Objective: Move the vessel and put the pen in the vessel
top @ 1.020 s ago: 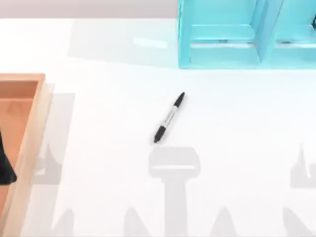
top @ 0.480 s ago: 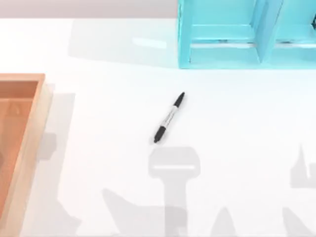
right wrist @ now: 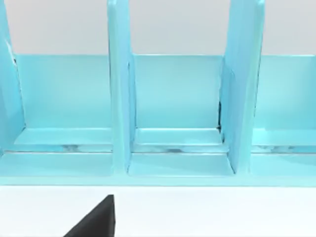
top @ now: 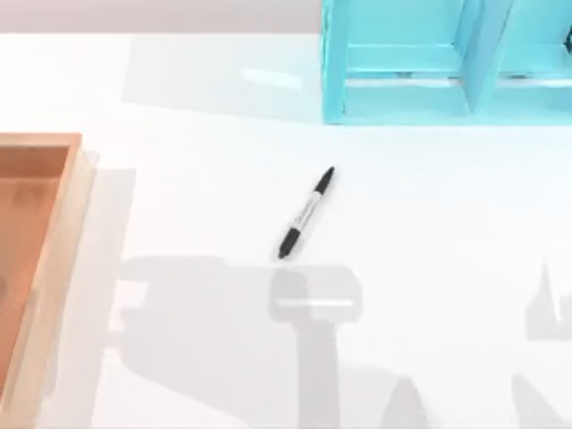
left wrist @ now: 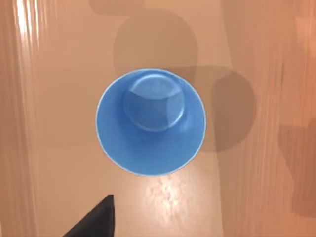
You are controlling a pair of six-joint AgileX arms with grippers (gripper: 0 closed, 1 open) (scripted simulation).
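Note:
The vessel, a small blue cup [left wrist: 150,121], stands upright on the wooden tray floor [left wrist: 256,59]; the left wrist view looks straight down into it. A black tip of my left gripper [left wrist: 96,221] shows at that view's edge, above the cup and apart from it. The pen [top: 307,213], black with a grey-white middle band, lies slanted on the white table near the middle of the top view. My right gripper [right wrist: 94,221] shows as a black tip in the right wrist view, facing the turquoise shelf [right wrist: 177,98].
The wooden tray [top: 54,259] sits along the table's left edge. The turquoise shelf [top: 447,63] stands at the back right with upright dividers. A broad arm shadow [top: 206,313] falls on the table in front of the pen.
The black arm part over the tray at the top view's left edge has gone from that view. The shadows at the front left have merged into one broad patch. The pen has not moved.

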